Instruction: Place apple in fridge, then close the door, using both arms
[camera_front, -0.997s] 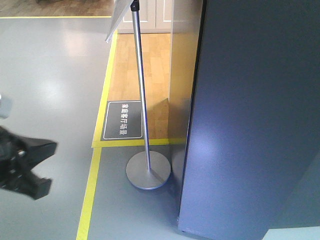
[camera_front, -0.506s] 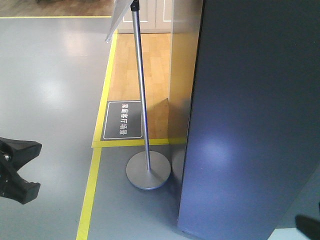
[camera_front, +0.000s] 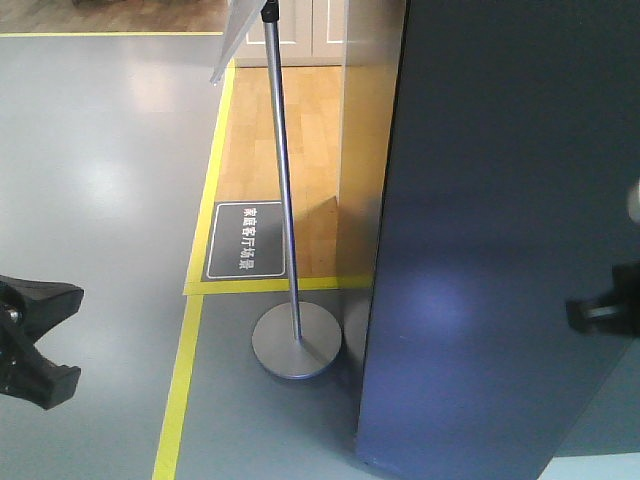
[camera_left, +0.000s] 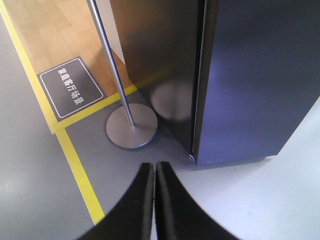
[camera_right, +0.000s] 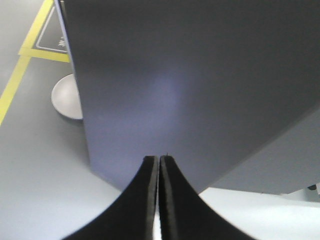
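Apple: not in view. Left gripper (camera_left: 154, 200): fingers together, empty, low beside sign stand (camera_left: 131, 131). Fridge door (camera_front: 500, 240): dark grey, rigid, heavy-looking, smooth; push its flat face. Right gripper (camera_right: 158, 200): fingers together, facing door.

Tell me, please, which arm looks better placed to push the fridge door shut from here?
Probably the right. Its gripper, jaws shut, points straight at the door from close by. The left gripper, also shut, points at the floor beside the sign stand, off the door's face.
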